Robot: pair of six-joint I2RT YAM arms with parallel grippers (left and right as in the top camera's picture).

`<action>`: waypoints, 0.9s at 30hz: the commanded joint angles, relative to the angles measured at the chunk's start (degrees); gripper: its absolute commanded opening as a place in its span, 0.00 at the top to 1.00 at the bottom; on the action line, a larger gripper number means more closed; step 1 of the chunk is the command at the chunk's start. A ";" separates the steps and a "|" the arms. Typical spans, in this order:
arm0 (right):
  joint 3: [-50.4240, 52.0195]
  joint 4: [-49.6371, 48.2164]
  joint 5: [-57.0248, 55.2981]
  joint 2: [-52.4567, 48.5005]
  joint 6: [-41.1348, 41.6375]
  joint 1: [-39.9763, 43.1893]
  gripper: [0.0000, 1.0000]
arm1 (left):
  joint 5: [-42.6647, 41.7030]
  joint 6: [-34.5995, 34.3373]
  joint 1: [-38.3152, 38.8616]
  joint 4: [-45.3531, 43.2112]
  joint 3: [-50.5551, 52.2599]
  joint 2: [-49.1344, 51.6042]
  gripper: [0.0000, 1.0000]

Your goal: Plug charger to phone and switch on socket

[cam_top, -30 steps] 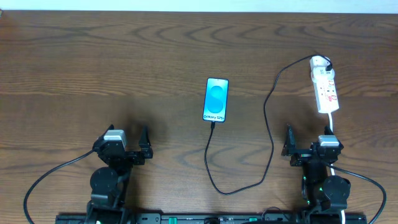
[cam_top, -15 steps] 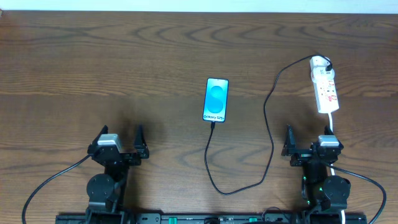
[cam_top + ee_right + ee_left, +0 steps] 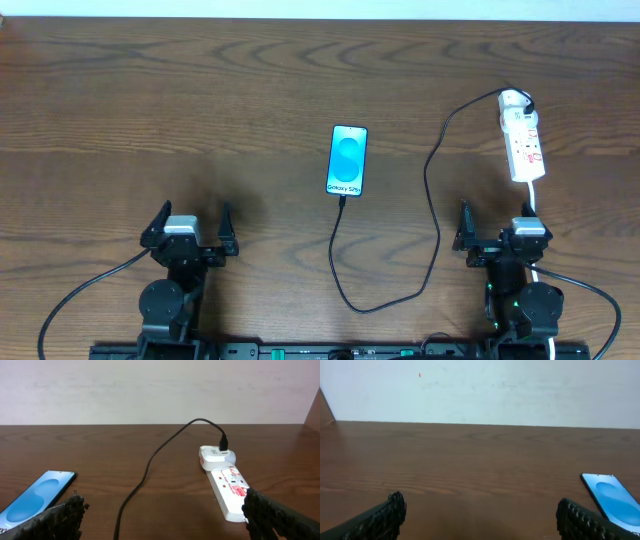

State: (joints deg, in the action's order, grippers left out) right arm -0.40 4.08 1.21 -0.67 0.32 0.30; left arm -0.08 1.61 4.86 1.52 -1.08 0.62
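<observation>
**Q:** Status of the pincers?

**A:** From my console, the left gripper point(image 3: 193, 218) has its jaws spread wide with nothing between them. It sits well above the near-left part of the table point(image 3: 200, 100). The right gripper point(image 3: 162, 502) is the same on the near-right: fingers far apart and holding nothing. Neither one touches any object.

**Q:** Where is the phone?

**A:** The phone point(image 3: 347, 160) lies flat at mid-table with its blue screen up, between the two arms and farther out than both.

**Q:** And the charger?

**A:** The charger point(image 3: 432, 200) meets the phone's near short edge, and the tip looks seated there. From that edge the cable runs toward me, loops between the arms, then climbs up the right side to a white adapter point(image 3: 218, 456) on the far end of the socket point(image 3: 523, 140).

**Q:** What about the socket itself?

**A:** It lies far right, ahead of the right arm. Its white cord point(image 3: 533, 195) trails back toward that arm. I see red markings on its face, but I cannot tell the switch position at this resolution.
</observation>
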 commanded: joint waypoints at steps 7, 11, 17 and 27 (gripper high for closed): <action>0.09 0.26 -0.44 0.28 -0.81 -0.39 0.01 | 0.76 2.21 -0.35 2.73 0.87 -0.55 0.02; 0.09 0.28 -0.44 0.28 -0.81 -0.39 0.01 | 0.79 1.73 -0.35 2.75 0.85 -0.55 0.02; 0.09 0.26 -0.44 0.28 -0.81 -0.39 0.01 | 0.79 1.18 -0.35 2.73 0.87 -0.55 0.02; 0.09 0.26 -0.44 0.28 -0.81 -0.39 0.01 | 0.57 1.14 -0.35 2.69 0.87 -0.55 0.02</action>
State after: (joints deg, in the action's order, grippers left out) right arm -0.40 4.05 1.21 -0.69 0.32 0.30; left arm -0.08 2.85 4.86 1.56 -1.10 0.62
